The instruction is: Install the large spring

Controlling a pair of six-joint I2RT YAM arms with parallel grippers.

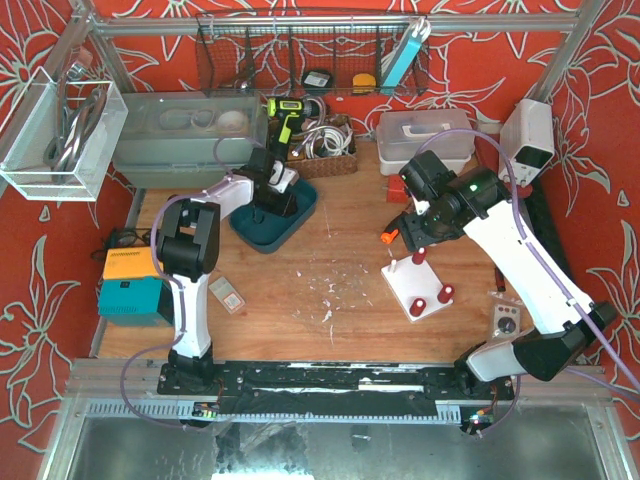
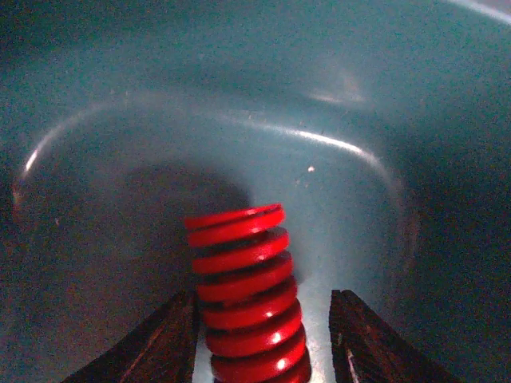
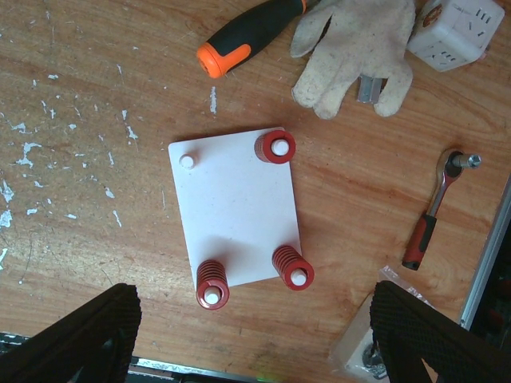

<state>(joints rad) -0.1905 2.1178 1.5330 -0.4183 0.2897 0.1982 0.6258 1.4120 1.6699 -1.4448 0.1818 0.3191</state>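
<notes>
The left claw point(image 2: 263, 319) stands open astride the large spring point(image 2: 239, 255), which sits between its jaws inside the teal tray point(image 2: 120, 96), a gap showing on one side. Pinched off-centre, the round coil could tip or squirt out.

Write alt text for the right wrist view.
A white plate lies on a wooden table with red springs on three of its four corner pegs; the top-left peg is bare. A screwdriver, a glove and a ratchet lie around it, and the open right hand frames the bottom edge, holding nothing.
</notes>
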